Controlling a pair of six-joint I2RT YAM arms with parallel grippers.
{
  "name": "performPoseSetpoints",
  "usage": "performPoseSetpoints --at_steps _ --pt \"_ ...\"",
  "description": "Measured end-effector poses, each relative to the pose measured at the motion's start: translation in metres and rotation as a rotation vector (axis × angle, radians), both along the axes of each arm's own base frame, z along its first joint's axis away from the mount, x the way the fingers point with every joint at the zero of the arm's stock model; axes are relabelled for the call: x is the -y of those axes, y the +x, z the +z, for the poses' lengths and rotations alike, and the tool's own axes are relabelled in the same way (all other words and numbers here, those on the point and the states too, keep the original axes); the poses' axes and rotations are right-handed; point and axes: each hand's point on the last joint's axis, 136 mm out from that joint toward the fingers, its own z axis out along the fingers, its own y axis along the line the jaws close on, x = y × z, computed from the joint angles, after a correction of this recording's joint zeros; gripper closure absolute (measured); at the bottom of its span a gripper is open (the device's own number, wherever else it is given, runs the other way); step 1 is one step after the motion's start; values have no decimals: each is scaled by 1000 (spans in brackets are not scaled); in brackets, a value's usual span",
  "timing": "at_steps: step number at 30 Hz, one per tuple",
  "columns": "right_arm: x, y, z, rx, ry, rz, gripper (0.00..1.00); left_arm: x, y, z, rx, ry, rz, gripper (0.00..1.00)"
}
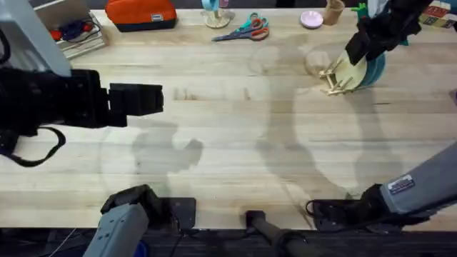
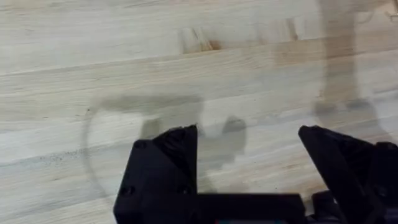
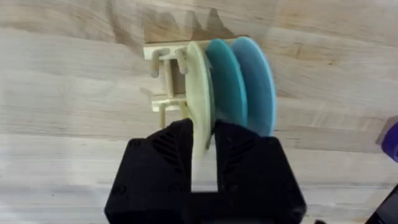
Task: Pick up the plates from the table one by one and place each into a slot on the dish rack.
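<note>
Closest to the camera in the overhead view, the two arm bases sit at the near edge of the wooden table (image 1: 235, 135). The left arm shows big and dark on the left side. The left gripper (image 2: 249, 146) hangs over bare wood. Its two black fingers (image 2: 168, 162) are spread wide apart with nothing between them. You can see its shadow on the planks below it.

The middle of the table is plain wood with soft shadows on it.

Farther away, on the right side, stands the little wooden dish rack (image 3: 165, 81) with its thin pegs. Three plates stand on edge in it, side by side. The cream plate (image 3: 200, 99) is the one nearest the free pegs. Next to it is a teal plate (image 3: 227, 87), and then a second blue plate (image 3: 258, 81) on the outside. The right gripper (image 3: 204, 155) has reached out to the rack. Its black fingers (image 3: 168, 149) are squeezed onto the edge of the cream plate, one on each side.

At the far edge of the table lie an orange pouch (image 1: 141, 13), a pair of scissors (image 1: 246, 30), and a small pink dish (image 1: 312, 18).
</note>
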Motion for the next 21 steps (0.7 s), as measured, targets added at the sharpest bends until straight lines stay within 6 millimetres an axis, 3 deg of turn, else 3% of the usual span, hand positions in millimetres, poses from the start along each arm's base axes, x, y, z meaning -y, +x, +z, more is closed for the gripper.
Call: performPoseSetpoints --at_steps 12,21 --pt "0 -1 6 16 -1 0 778 0 0 0 0 0 0 6" --pt "-1 -16 72 187 -12 0 741 0 0 0 0 0 0 7"
